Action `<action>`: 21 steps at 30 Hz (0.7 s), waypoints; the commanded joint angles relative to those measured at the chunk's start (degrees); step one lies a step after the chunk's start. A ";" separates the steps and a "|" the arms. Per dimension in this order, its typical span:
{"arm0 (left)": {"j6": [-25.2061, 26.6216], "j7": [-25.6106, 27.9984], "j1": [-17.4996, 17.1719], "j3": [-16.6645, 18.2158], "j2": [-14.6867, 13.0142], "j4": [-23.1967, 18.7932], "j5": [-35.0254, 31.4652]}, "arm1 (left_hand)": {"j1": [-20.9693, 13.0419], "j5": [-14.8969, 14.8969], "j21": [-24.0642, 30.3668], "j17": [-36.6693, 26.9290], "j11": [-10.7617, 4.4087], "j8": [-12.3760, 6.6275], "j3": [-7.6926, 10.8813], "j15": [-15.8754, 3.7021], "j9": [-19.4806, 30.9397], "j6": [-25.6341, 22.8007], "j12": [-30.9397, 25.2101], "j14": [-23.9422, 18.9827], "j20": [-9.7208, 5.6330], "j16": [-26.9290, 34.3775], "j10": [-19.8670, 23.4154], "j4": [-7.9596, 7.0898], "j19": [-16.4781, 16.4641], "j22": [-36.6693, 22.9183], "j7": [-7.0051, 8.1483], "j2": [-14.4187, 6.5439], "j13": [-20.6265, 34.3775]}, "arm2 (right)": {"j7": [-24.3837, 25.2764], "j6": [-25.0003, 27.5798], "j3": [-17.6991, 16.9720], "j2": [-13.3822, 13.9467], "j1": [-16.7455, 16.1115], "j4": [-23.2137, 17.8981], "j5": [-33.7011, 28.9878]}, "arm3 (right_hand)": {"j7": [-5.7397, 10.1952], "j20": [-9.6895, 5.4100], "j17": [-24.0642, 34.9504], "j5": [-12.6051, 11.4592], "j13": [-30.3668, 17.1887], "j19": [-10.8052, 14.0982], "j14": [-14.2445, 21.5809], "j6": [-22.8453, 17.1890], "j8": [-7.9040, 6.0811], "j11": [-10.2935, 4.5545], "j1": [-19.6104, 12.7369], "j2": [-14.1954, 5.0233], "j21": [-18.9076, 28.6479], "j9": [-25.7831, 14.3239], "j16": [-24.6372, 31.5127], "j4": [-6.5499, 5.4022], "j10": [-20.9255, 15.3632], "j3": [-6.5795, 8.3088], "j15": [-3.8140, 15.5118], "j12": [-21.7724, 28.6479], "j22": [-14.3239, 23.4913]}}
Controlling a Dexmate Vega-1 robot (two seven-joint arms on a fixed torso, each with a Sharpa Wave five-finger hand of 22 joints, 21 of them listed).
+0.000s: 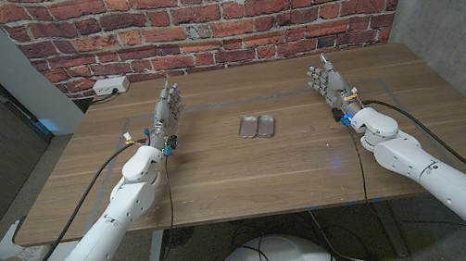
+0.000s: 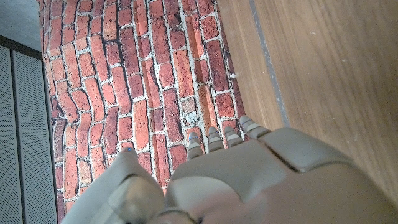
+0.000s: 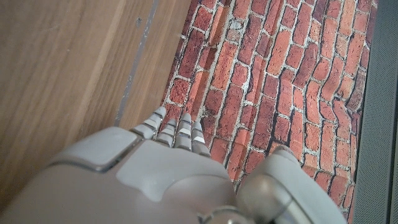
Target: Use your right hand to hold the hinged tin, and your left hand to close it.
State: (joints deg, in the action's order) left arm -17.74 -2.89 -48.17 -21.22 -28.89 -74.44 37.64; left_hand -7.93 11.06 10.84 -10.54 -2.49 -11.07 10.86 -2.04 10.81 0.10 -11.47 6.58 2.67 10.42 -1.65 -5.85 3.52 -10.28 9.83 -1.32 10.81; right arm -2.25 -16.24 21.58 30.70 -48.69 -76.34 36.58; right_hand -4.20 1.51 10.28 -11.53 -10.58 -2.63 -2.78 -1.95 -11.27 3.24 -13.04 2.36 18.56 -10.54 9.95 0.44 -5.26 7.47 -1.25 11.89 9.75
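On the table (image 1: 221, 170), open hinged tin (image 1: 257, 126) between left hand (image 1: 167, 109) and right hand (image 1: 329, 82), both empty, fingers extended.

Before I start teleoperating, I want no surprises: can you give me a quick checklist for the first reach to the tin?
1. Tin lies open on the table, between the hands: ok.
2. Right hand holds nothing, fingers apart: ok.
3. Left hand holds nothing, fingers apart: ok.
4. Nothing lies on the wood between either hand and the tin: ok.
5. Tin's hinge side and which half is the lid: cannot tell, too small.
6. Cables along both arms hang free of the tin: ok.
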 commanded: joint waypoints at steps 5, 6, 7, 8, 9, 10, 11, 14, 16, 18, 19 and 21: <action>-0.78 0.45 0.49 -0.49 0.82 0.08 -0.81 | -0.43 0.38 0.46 -0.10 -0.36 -0.29 0.23 -0.89 0.07 -0.07 -0.51 0.46 0.01 0.25 0.12 -0.11 0.55 -0.06 0.45 0.02 0.29 | -1.66 -2.46 1.18 1.29 -0.24 -0.53 -3.13 | 0.23 -0.02 0.05 -0.20 -0.20 -0.59 -1.45 0.81 -0.36 -1.06 -3.21 0.13 -1.14 -0.33 0.13 2.03 0.37 0.63 0.34 0.21 0.17; -0.88 0.53 0.68 -0.56 1.09 0.13 -0.83 | -0.43 0.38 0.46 -0.10 -0.34 -0.29 0.22 -0.87 0.07 -0.07 -0.50 0.57 0.00 0.21 0.10 -0.10 0.56 -0.06 0.43 0.03 0.29 | -1.85 -2.65 1.25 1.64 -0.25 -0.65 -3.51 | 0.35 -0.04 0.04 -0.19 -0.21 -0.57 -1.52 0.89 -0.35 -1.24 -3.60 0.15 -1.25 -0.34 0.15 2.28 0.45 0.72 0.55 0.19 0.17; -1.02 0.66 0.85 -0.60 1.37 0.13 -0.84 | -0.43 0.38 0.44 -0.10 -0.44 -0.30 0.20 -0.87 0.07 -0.10 -0.50 0.69 -0.03 0.17 0.10 -0.10 0.60 -0.06 0.43 0.03 0.29 | -1.67 -2.47 1.22 1.99 -0.39 -1.10 -3.76 | 0.56 -0.06 0.04 -0.19 -0.21 -0.56 -1.52 1.10 -0.29 -1.27 -3.89 0.17 -1.34 -0.34 0.20 2.47 0.47 0.79 0.62 0.19 0.17; -1.21 0.91 1.00 -0.65 1.58 0.09 -1.03 | -0.42 0.38 0.43 -0.10 -0.44 -0.30 0.20 -0.83 0.07 -0.10 -0.50 0.72 -0.01 0.16 0.08 -0.10 0.63 -0.06 0.39 0.03 0.29 | -1.37 -2.22 1.19 2.31 -0.55 -1.63 -4.02 | 0.62 -0.06 0.04 -0.18 -0.21 -0.56 -1.57 1.19 -0.28 -1.32 -4.14 0.19 -1.42 -0.35 0.21 2.62 0.56 0.85 0.68 0.17 0.17; -1.35 1.08 1.18 -0.74 1.70 0.11 -1.29 | -0.42 0.39 0.43 -0.10 -0.43 -0.31 0.19 -0.84 0.06 -0.12 -0.50 0.75 -0.06 0.15 0.07 -0.10 0.65 -0.06 0.35 0.03 0.29 | -1.23 -1.96 1.20 2.72 -0.63 -2.10 -4.32 | 0.68 -0.06 0.03 -0.17 -0.21 -0.57 -1.63 1.35 -0.23 -1.35 -4.37 0.20 -1.49 -0.35 0.21 2.77 0.59 0.90 0.68 0.16 0.17; -1.42 1.06 1.40 -0.85 1.80 0.26 -1.44 | -0.42 0.39 0.42 -0.10 -0.36 -0.30 0.18 -0.88 0.06 -0.11 -0.49 0.78 -0.03 0.15 0.06 -0.10 0.68 -0.06 0.38 0.03 0.29 | -1.15 -1.87 1.27 3.11 -0.62 -2.40 -4.79 | 0.81 -0.04 0.03 -0.17 -0.21 -0.57 -1.65 1.50 -0.19 -1.44 -4.60 0.21 -1.57 -0.35 0.23 2.91 0.64 0.95 0.70 0.15 0.17; -1.40 1.00 1.59 -0.97 1.83 0.37 -1.59 | -0.42 0.39 0.42 -0.10 -0.35 -0.30 0.17 -0.88 0.06 -0.10 -0.50 0.78 -0.03 0.15 0.07 -0.10 0.68 -0.06 0.38 0.03 0.29 | -0.99 -1.90 1.33 3.58 -0.63 -2.70 -5.47 | 0.83 -0.01 0.03 -0.16 -0.22 -0.60 -1.77 1.60 -0.18 -1.52 -4.92 0.24 -1.68 -0.36 0.23 3.12 0.77 1.03 0.79 0.11 0.17; -1.18 1.56 1.55 -1.15 1.90 0.05 -1.96 | -0.41 0.39 0.41 -0.10 -0.36 -0.29 0.14 -0.87 0.06 -0.10 -0.48 0.82 -0.10 0.15 0.02 -0.10 0.73 -0.06 0.39 0.04 0.29 | -0.80 -1.86 1.48 4.82 -0.74 -3.54 -6.96 | 0.86 0.16 0.03 -0.12 -0.23 -0.83 -2.02 1.96 -0.11 -1.55 -5.62 0.31 -2.00 -0.37 0.22 3.57 0.96 1.17 0.74 0.07 0.17; -1.03 1.85 1.35 -1.14 1.85 -0.31 -2.00 | -0.40 0.39 0.41 -0.10 -0.21 -0.30 0.11 -0.84 0.06 -0.14 -0.51 0.83 -0.08 0.16 0.08 -0.09 0.74 -0.06 0.37 0.05 0.29 | -1.03 -1.76 1.54 5.09 -0.81 -3.76 -7.04 | 0.92 0.20 0.03 -0.10 -0.24 -0.85 -2.11 2.37 -0.01 -1.43 -6.08 0.35 -2.17 -0.37 0.24 3.87 1.05 1.27 0.74 0.06 0.17; -0.63 3.38 0.76 -1.21 1.56 -1.54 -2.85 | -0.40 0.39 0.43 -0.09 -0.20 -0.28 0.10 -0.85 0.06 -0.10 -0.51 0.85 -0.11 0.16 0.06 -0.09 0.72 -0.06 0.38 0.06 0.29 | -0.79 -1.00 1.82 6.46 -1.25 -5.17 -8.39 | 0.92 0.21 0.02 -0.09 -0.24 -0.90 -2.24 2.55 0.03 -1.34 -6.35 0.38 -2.29 -0.38 0.23 4.04 1.15 1.32 0.66 0.04 0.18; -0.42 3.67 0.52 -1.13 1.57 -2.02 -2.70 | -0.40 0.39 0.43 -0.09 -0.21 -0.30 0.09 -0.86 0.06 -0.15 -0.51 0.86 -0.08 0.16 0.06 -0.09 0.72 -0.06 0.33 0.06 0.29 | -1.04 -0.69 1.81 6.74 -1.37 -5.48 -8.25 | 0.85 0.26 0.02 -0.07 -0.24 -0.92 -2.36 2.81 0.09 -1.30 -6.63 0.42 -2.39 -0.38 0.22 4.22 1.20 1.37 0.56 0.04 0.18; -0.52 3.86 0.15 -1.11 1.46 -2.73 -2.78 | -0.39 0.39 0.42 -0.09 -0.20 -0.30 0.07 -0.84 0.06 -0.15 -0.51 0.89 -0.12 0.16 0.06 -0.09 0.76 -0.06 0.34 0.07 0.28 | -0.50 -0.70 1.76 7.05 -1.68 -5.99 -8.81 | 0.78 0.34 0.02 -0.05 -0.25 -1.01 -2.52 2.89 0.08 -1.15 -6.92 0.46 -2.54 -0.39 0.21 4.41 1.26 1.43 0.47 0.03 0.18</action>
State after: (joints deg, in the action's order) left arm -18.69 -1.43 -47.16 -22.05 -27.51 -74.61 36.06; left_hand -7.92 11.06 10.84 -10.53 -2.47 -11.07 10.86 -2.06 10.80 0.11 -11.47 7.00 2.46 10.42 -1.66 -5.85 3.72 -10.27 9.82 -1.32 10.80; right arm -3.46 -18.01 22.93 34.57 -49.32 -79.21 30.97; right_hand -3.30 1.74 10.13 -11.53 -10.58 -3.03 -4.73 0.48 -11.27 1.84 -19.23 2.73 16.31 -10.81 9.95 4.30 -4.21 8.64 -0.53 11.89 9.74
